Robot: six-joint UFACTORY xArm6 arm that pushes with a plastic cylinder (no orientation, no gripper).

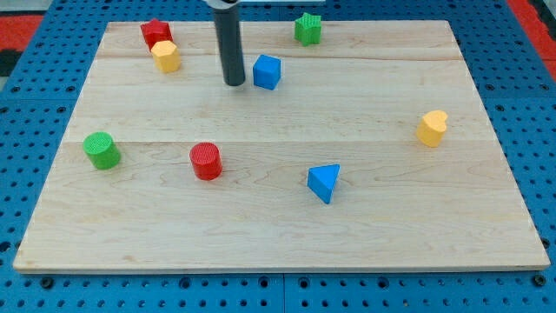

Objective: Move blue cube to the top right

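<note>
My tip (pixel 234 83) sits just left of blue cube (pixel 267 71), green star (pixel 307 29) upper right.

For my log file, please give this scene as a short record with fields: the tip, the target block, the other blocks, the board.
tip: my tip rests just to the view's left of the blue cube, small gap
goal corner: view's top right, empty
top left: red block, yellow block
top middle: green star
right: yellow heart
lower: green cylinder, red cylinder, blue triangle
board: wooden
</note>
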